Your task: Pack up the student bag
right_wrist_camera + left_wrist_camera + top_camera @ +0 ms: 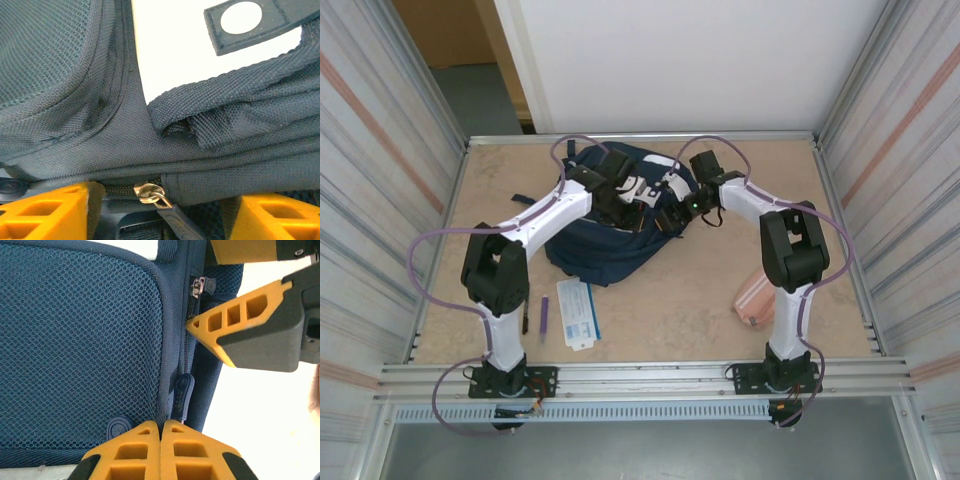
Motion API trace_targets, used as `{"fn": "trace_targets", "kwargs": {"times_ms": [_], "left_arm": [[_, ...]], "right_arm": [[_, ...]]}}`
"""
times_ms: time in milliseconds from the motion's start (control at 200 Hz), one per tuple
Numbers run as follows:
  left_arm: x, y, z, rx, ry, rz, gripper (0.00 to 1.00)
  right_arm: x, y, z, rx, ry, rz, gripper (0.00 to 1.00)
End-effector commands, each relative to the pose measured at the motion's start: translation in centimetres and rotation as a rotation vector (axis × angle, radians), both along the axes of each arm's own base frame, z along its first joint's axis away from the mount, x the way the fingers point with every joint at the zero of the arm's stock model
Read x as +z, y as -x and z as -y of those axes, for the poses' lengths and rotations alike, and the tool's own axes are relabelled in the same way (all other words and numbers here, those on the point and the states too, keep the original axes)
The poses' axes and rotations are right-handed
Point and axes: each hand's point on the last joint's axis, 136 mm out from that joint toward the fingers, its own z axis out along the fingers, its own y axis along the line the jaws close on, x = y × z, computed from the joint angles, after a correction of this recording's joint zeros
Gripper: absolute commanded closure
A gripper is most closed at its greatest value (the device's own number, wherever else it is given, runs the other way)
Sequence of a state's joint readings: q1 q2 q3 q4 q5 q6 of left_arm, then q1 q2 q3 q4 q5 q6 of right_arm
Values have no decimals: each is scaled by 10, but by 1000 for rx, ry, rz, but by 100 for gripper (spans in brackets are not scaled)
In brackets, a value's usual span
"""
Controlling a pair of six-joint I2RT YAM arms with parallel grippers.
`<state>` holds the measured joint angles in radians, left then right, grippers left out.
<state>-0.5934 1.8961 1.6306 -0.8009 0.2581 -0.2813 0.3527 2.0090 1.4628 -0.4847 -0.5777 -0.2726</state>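
Left gripper [161,427] closed against the student bag [590,255], a rubber zipper pull [182,390] just ahead of its tips; right gripper [164,200] open, jaws straddling a metal zipper slider [148,192]

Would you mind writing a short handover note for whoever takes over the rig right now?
Left gripper: shut, tips at a zipper pull on the student bag; whether it pinches the pull is unclear.
Right gripper: open, straddling a metal slider.
Bag lies mid-table, far side; zip looks closed where seen.
Purple pen, white-and-blue packet and pink pouch lie on the table, unpacked.
Left to do: open bag, load items.
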Motion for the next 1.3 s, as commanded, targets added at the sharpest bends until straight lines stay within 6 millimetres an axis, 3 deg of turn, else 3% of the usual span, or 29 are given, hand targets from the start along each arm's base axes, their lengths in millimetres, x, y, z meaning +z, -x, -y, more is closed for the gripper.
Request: {"fn": "trace_targets", "kwargs": {"times_ms": [0,160,401,521,561,611,692,782,952,1178,1293], "left_arm": [[27,1,8,0,82,9,100],[19,-3,11,17,98,-16,100],[13,-4,9,52,127,-44,100],[16,-5,5,63,134,-36,100],[16,-7,3,69,138,-33,100],[15,-8,1,75,141,-39,100],[13,-6,1,81,151,-57,100],[11,-6,1,76,154,-60,100],[8,-5,1,73,162,-77,100],[10,-5,-1,64,152,-72,100],[13,-5,-4,60,148,-59,100]], "right_arm": [[13,10,0,23,-72,-68,42],[36,25,-7,41,-198,-132,63],[29,26,1,7,-139,-128,86],[20,25,4,-8,-99,-135,90],[14,25,6,-17,-64,-126,88],[6,21,10,-42,-14,-103,73],[-1,17,11,-61,19,-52,61],[0,13,10,-69,39,-2,55],[-4,4,14,-90,93,56,55],[14,-2,14,-89,148,202,52],[17,1,6,-33,98,149,66]]}}
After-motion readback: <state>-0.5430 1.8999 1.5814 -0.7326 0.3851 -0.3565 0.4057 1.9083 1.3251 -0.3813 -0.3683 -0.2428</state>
